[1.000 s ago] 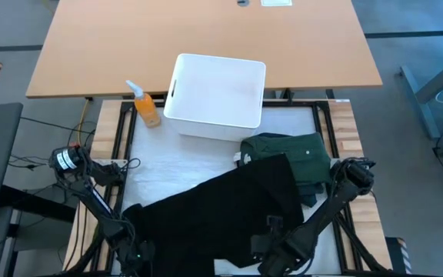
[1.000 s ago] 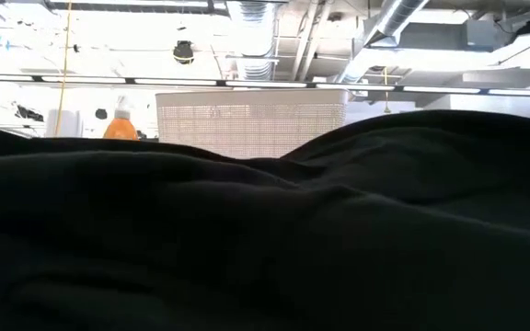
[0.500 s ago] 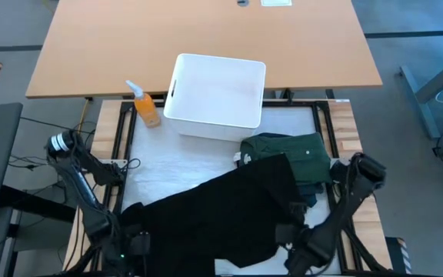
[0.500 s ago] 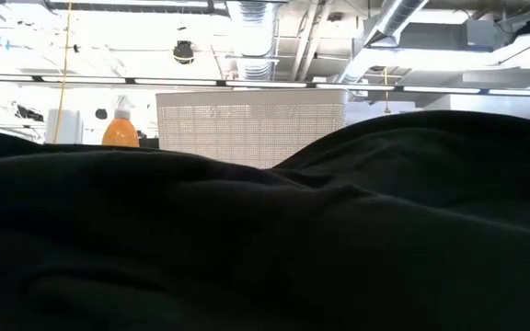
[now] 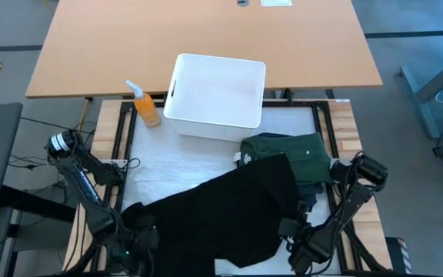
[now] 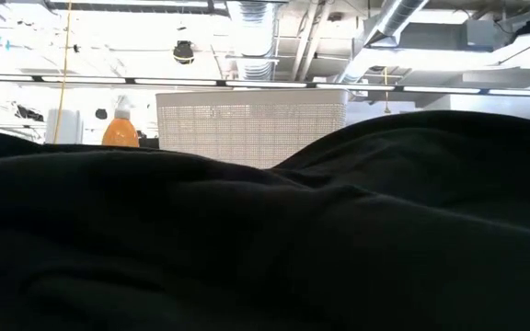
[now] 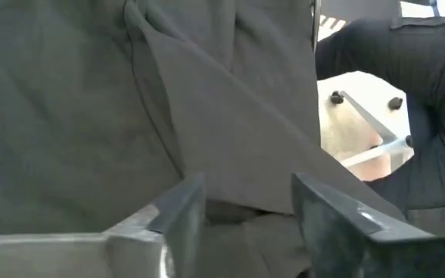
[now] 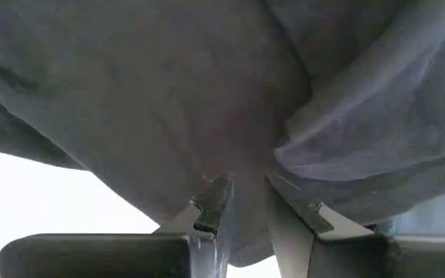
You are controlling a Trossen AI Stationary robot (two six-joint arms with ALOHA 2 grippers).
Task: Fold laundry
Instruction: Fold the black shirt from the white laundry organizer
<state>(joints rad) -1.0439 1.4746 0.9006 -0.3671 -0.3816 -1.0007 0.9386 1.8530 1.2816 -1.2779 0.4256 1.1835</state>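
A black garment (image 5: pixel 221 211) lies spread across the near half of the white table cover, and it fills the low view (image 6: pixel 265 239). A dark green garment (image 5: pixel 291 154) lies folded behind it at the right, partly under its far right corner. My left gripper (image 5: pixel 133 245) is at the garment's near left end. In the left wrist view it (image 7: pixel 242 202) stands open with creased cloth just beyond its fingertips. My right gripper (image 5: pixel 297 235) is at the garment's near right edge, part open just above the cloth (image 8: pixel 242 193). My right gripper holds nothing; the black garment lies beyond its parted fingertips. The fingers slant downward from the near right side. Most of the garment rests on the table.
A white plastic bin (image 5: pixel 218 92) stands at the table's far middle, also in the low view (image 6: pixel 247 124). An orange spray bottle (image 5: pixel 146 108) stands to its left. A bare strip of white cover (image 5: pixel 171 165) lies between the bin and the black garment.
My right gripper has gone toward the table's right edge and a little toward the far side, staying part open and empty. My left gripper has risen and tipped at the near left. In the low view the cloth's left part has sunk a little.
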